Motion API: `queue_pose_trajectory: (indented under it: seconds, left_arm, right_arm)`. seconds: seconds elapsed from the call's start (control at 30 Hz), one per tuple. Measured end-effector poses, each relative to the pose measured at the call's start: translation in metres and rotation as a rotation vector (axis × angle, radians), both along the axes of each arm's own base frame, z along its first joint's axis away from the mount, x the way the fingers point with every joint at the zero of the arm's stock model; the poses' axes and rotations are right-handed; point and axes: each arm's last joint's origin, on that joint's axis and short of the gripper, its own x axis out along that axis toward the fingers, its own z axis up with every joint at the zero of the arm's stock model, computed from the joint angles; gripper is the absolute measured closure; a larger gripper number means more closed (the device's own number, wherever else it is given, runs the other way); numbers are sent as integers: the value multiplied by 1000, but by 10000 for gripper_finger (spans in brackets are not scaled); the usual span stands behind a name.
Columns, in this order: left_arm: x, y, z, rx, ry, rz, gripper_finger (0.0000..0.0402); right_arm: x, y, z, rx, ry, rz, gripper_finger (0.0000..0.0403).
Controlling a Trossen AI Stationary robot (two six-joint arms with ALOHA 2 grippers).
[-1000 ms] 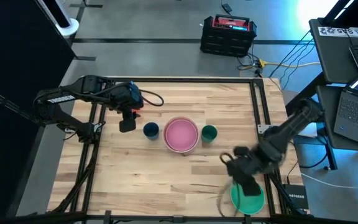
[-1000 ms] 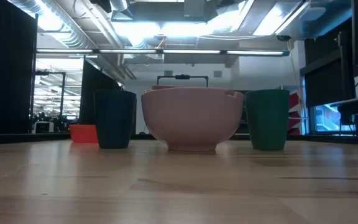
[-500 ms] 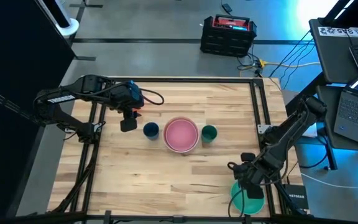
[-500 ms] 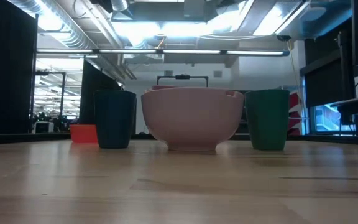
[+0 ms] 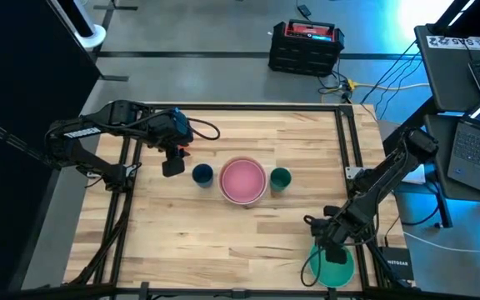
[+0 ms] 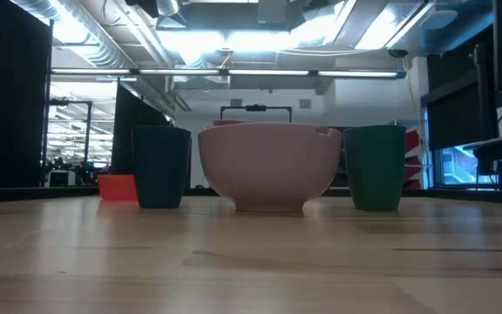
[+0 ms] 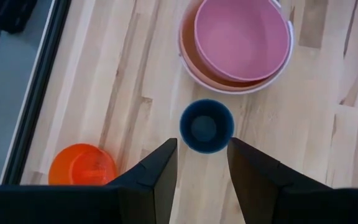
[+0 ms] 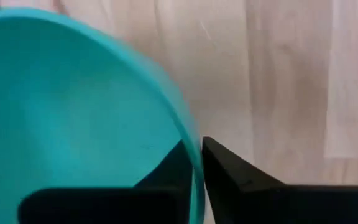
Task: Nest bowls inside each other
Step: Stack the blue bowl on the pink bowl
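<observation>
A teal-green bowl (image 5: 333,267) sits near the table's front right corner, and my right gripper (image 5: 330,250) is shut on it from above. At mid-table a pink bowl (image 5: 242,180) rests nested in a peach one (image 7: 199,67), between a dark blue cup (image 5: 202,174) and a dark green cup (image 5: 280,177). My left gripper (image 7: 202,158) hangs open above the table just left of the blue cup (image 7: 206,127), touching nothing. A small orange-red bowl (image 7: 81,165) stands beside it. My right gripper pinches the teal bowl's rim (image 8: 194,155), one finger (image 8: 169,165) inside the bowl and the other (image 8: 235,171) outside. The fingers come from above, pointing steeply down. In the high view the bowl seems to rest on the table.
Black frame rails (image 5: 347,142) run along the table's left and right sides. Bare wood lies across the near middle (image 5: 215,242). In the low view the blue cup (image 6: 160,166), the bowl stack (image 6: 270,166) and the green cup (image 6: 376,166) stand in a row.
My right gripper has come down toward the table's near edge onto the teal bowl, rolled a little, and taken hold of its rim. The bowl has stayed where it was.
</observation>
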Motion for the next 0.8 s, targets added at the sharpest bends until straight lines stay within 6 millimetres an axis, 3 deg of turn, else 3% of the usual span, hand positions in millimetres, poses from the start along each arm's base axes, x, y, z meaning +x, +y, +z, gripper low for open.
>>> queue_pose_trajectory:
  seconds: [0.1, 0.17, 0.3, 0.4, 0.8]
  left_arm:
    - [0, 0, 0, -1, 0, 2, 277]
    - [0, 0, 0, -5, -2, 10, 277]
    - [0, 0, 0, -8, -3, 15, 277]
    - [0, 0, 0, -10, -3, 18, 277]
    - [0, 0, 0, -11, -7, 22, 277]
  right_arm:
    - [30, -8, 31, 13, -137, -33, 400]
    - [54, -26, 57, -11, -231, -59, 402]
    - [99, -85, 105, -102, -413, -194, 402]
    - [124, -139, 127, -164, -485, -308, 402]
    - [204, -259, 131, -221, -434, -380, 403]
